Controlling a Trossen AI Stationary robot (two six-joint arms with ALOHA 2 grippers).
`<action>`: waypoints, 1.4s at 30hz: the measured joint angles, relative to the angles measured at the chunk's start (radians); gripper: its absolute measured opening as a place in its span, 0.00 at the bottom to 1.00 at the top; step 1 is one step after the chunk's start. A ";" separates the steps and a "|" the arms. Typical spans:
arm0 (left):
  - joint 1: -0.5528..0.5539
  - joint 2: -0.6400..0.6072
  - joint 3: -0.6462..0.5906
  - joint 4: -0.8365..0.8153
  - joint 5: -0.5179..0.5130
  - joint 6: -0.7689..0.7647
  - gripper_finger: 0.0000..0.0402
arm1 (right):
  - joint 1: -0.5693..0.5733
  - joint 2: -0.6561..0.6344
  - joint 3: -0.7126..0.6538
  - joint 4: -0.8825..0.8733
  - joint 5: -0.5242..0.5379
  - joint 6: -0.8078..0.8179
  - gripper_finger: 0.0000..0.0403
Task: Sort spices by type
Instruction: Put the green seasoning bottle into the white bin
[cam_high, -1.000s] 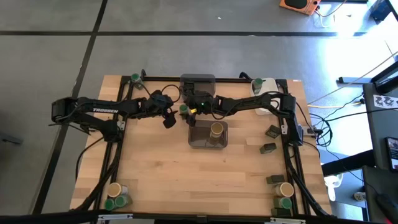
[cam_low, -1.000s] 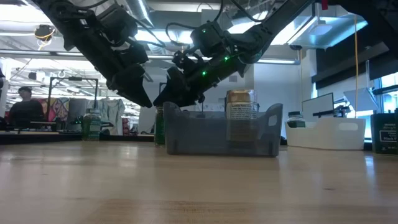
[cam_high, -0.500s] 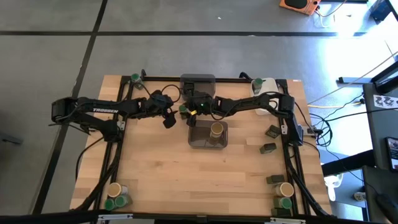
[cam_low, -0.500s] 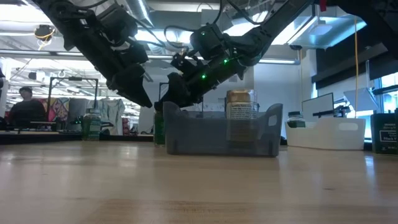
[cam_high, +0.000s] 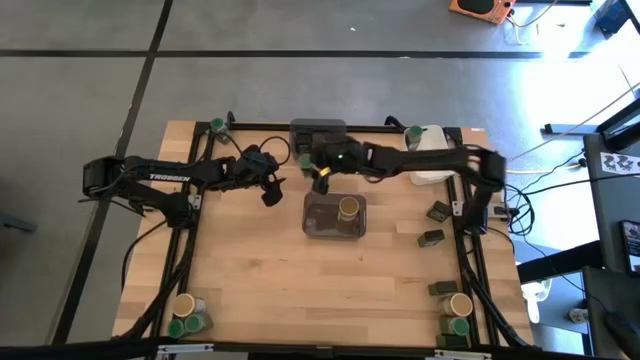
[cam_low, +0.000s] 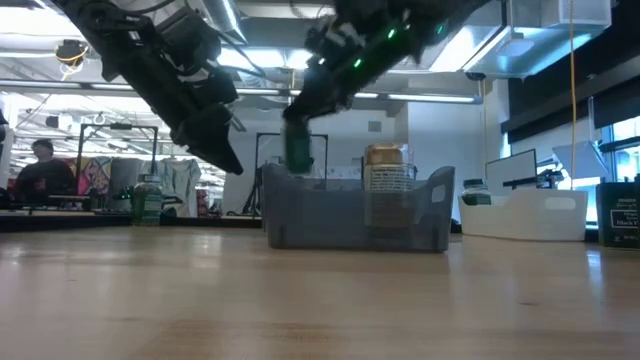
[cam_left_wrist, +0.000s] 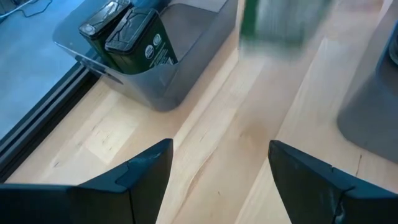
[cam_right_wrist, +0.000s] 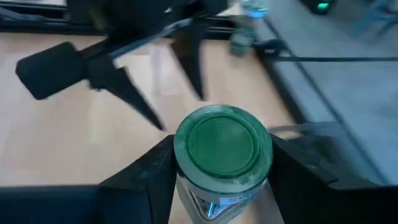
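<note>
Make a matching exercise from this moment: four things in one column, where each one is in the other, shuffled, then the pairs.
Things:
1. green-lidded jar
2. tan-lidded jar
3. dark tins
4. left gripper

Places:
A. standing in the grey bin at mid-table
B. in the grey bin at the table's far edge
C. held between the right gripper's jaws
D. jaws open and empty, left of the mid-table bin

Pairs: 1-C, 2-A, 3-B, 4-D
</note>
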 joint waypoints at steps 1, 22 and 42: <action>0.000 0.000 0.000 -0.003 0.000 -0.001 0.65 | 0.000 -0.029 0.000 -0.027 0.024 -0.010 0.52; -0.002 0.000 -0.062 0.078 0.000 -0.011 0.65 | -0.029 -0.435 -0.097 -0.578 0.515 0.053 0.52; -0.002 0.000 -0.071 0.129 0.000 -0.010 0.65 | -0.323 -0.560 -0.433 -0.586 0.475 0.137 0.53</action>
